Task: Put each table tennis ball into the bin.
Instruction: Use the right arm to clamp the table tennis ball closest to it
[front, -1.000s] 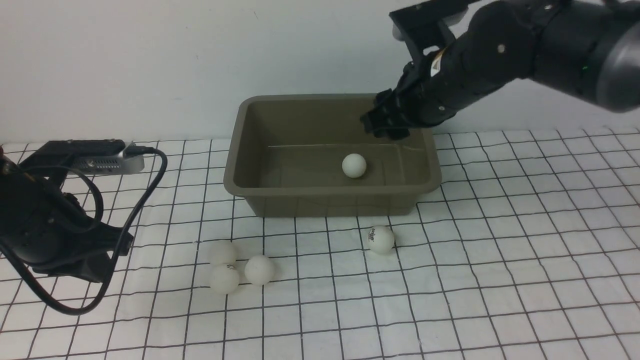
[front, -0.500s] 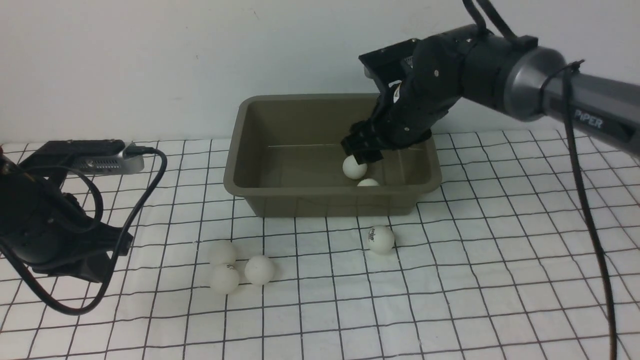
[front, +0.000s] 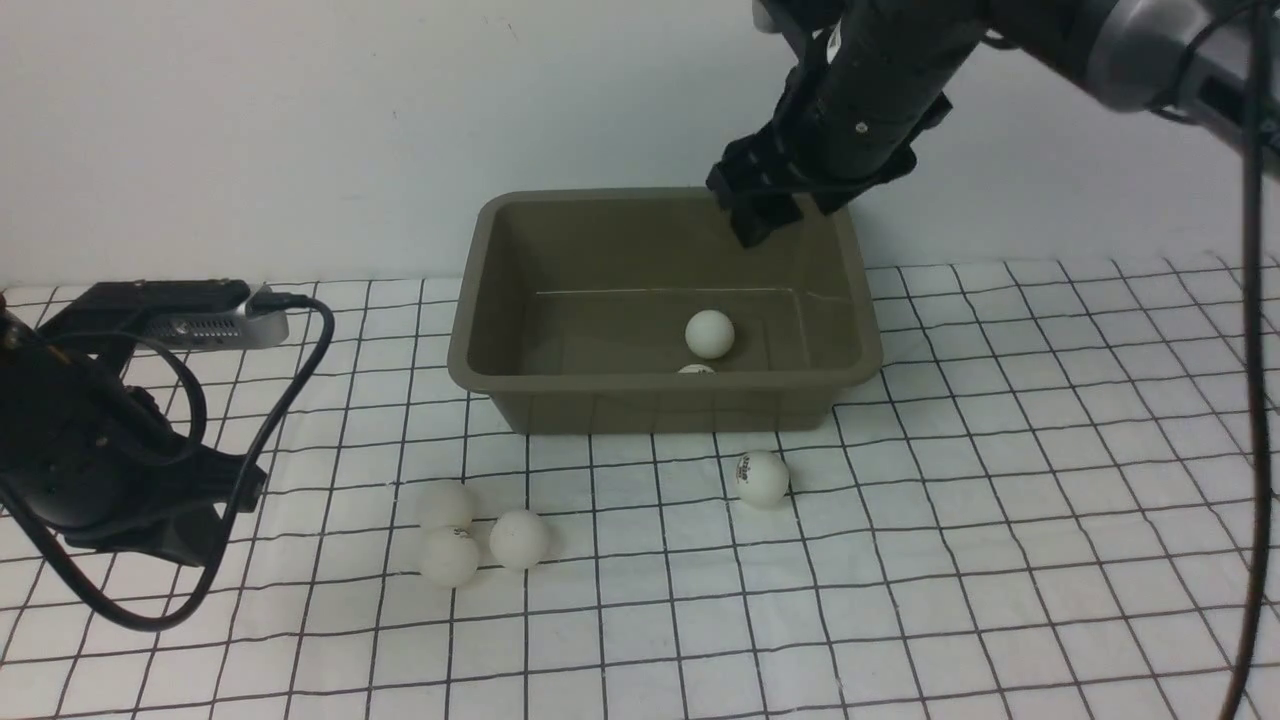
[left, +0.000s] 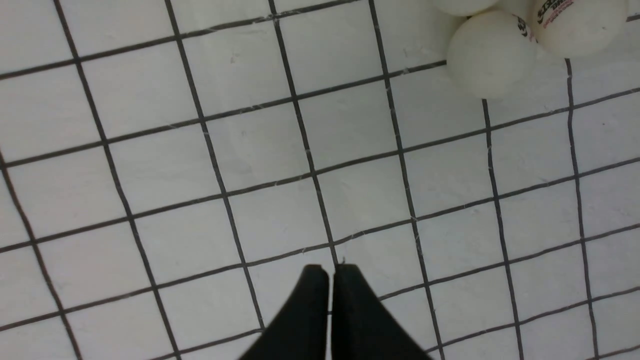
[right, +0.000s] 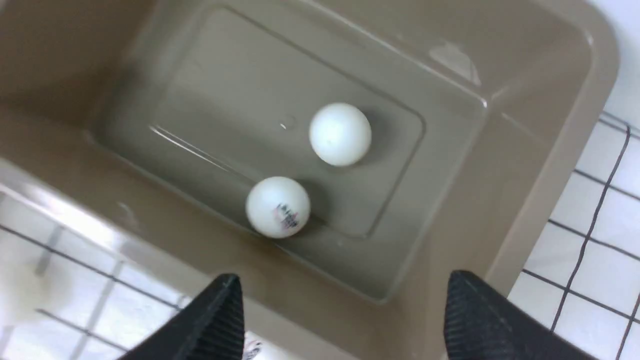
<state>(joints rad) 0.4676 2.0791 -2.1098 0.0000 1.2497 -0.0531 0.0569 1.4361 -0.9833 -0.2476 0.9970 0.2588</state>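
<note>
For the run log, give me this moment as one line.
right gripper open, empty, over bin | left gripper shut, over gridded cloth | in bin: two balls | on cloth: four balls

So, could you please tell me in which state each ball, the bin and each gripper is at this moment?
Bin: upright, holding two balls.
Plain ball: resting on the bin floor.
Printed ball: on the bin floor too.
Lone ball: on the table, outside the bin.
Cluster of three balls: on the table, outside the bin.
Left gripper: shut, empty.
Right gripper: open, empty, above the bin.
</note>
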